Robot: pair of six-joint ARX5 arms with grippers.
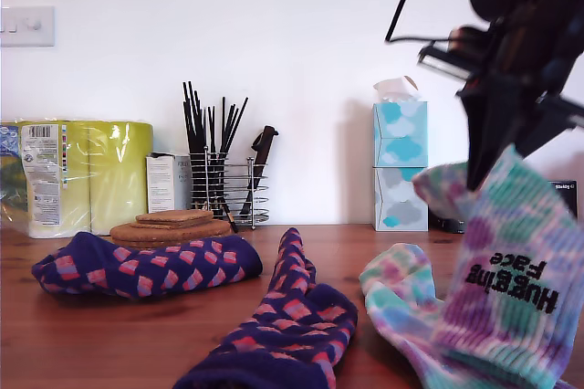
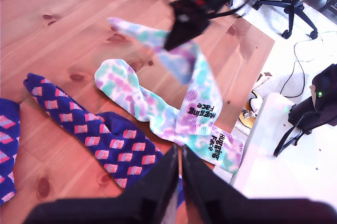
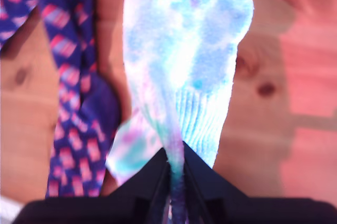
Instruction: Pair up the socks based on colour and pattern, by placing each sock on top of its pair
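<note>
Bright daylight all over. Very blurry tie-dye sock (image 3: 184,50) in the second wrist view. Soft shadows on the wall (image 1: 310,42).

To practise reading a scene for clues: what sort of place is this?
Probably a room in a home, perhaps a home office: kitchen roll and stacked tissue boxes stand on a wooden table, and a wheeled office chair stands on the floor nearby.
</note>
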